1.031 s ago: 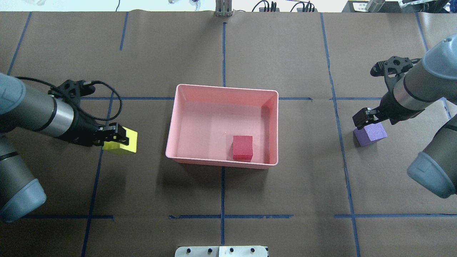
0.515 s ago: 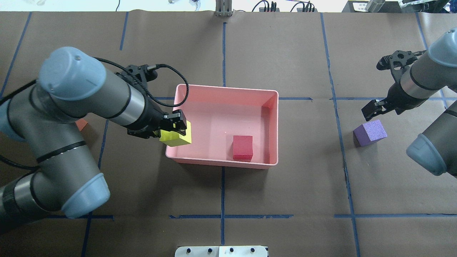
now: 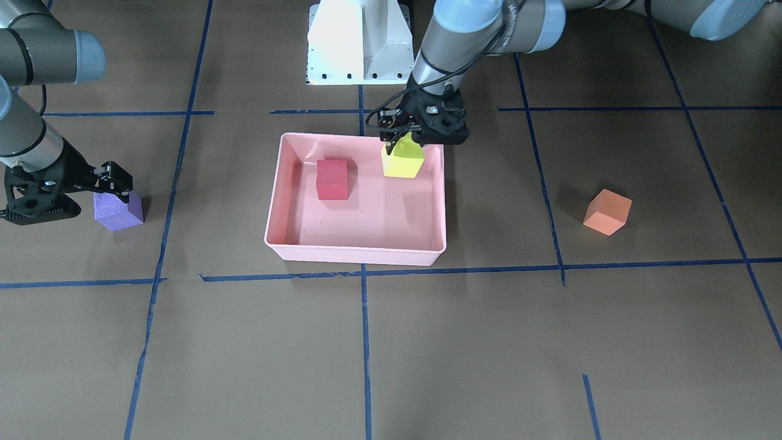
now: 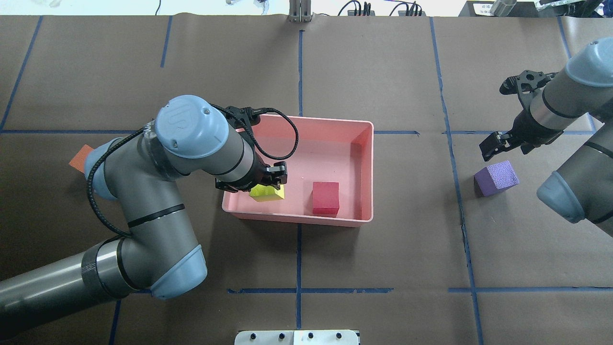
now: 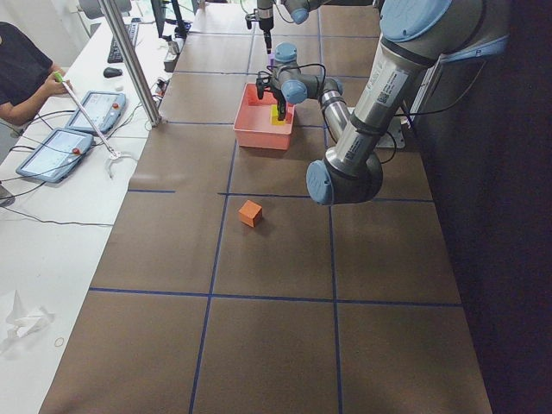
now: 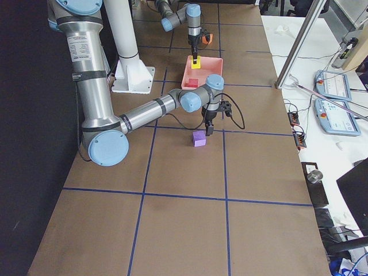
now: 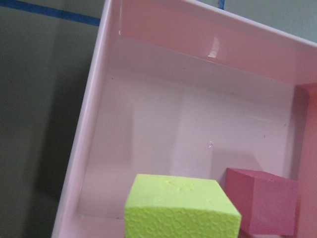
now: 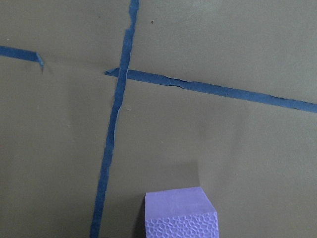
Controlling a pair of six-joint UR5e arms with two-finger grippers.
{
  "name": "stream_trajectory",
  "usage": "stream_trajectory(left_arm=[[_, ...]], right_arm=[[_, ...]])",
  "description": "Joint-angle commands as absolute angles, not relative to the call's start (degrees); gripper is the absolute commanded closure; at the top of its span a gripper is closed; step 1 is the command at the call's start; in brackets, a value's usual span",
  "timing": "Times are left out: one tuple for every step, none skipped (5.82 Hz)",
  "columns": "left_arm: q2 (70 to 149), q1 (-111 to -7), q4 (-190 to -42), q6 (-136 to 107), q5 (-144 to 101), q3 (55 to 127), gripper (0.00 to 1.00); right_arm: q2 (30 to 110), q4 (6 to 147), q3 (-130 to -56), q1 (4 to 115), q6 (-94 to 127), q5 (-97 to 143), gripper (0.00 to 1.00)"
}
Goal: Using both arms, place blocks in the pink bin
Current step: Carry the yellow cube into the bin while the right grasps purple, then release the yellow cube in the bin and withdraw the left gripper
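The pink bin (image 4: 365, 143) sits mid-table; it also shows in the front view (image 3: 354, 252). A red-pink block (image 4: 325, 197) lies on its floor. My left gripper (image 4: 269, 178) is shut on the yellow-green block (image 4: 267, 193) and holds it inside the bin's near-left corner, about level with the rim. The purple block (image 4: 496, 178) rests on the table at the right. My right gripper (image 4: 493, 147) hangs open just above and behind it, not touching. The orange block (image 3: 606, 212) lies on the table far left, partly hidden by my left arm in the overhead view (image 4: 79, 158).
Brown paper with blue tape lines covers the table. The white pedestal base (image 3: 359, 43) stands behind the bin on the robot's side. An operator with tablets (image 5: 52, 147) sits along the far table edge.
My left arm swung right, carrying the yellow-green block from the table's left into the bin. My right gripper moved lower near the purple block, which stayed on the table.
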State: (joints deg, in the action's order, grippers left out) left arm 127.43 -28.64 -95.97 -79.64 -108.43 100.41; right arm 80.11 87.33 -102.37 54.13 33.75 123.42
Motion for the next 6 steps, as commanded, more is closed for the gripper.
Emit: stream_trajectory(left_arm=[[128.1,-25.1,-96.1,-79.5,-104.9,97.0,0.84],[128.1,-24.5,-96.2,-79.5,-103.7,95.6,0.52],[128.1,-24.1,-96.2,-79.4,-102.3,95.8,0.13],[128.1,-24.1,-96.1,-79.5,-102.0,96.6,0.0],[128.2,-24.1,-96.2,-79.8,-102.0,97.2,0.0],[128.2,-24.1,-96.2,-79.8,-102.0,97.5,0.0]], right_arm=[[80.1,87.2,-101.0,53.8,33.4,123.4,0.0],[80.4,87.2,-100.5,52.6,33.5,123.4,0.0],[80.4,87.2,-100.2,51.0,33.3,123.4,0.0],[80.5,87.2,-99.6,50.3,31.8,123.3,0.0],[80.7,87.1,-99.3,50.2,30.8,123.1,0.0],[80.9,87.1,-98.7,50.2,29.1,122.7,0.0]])
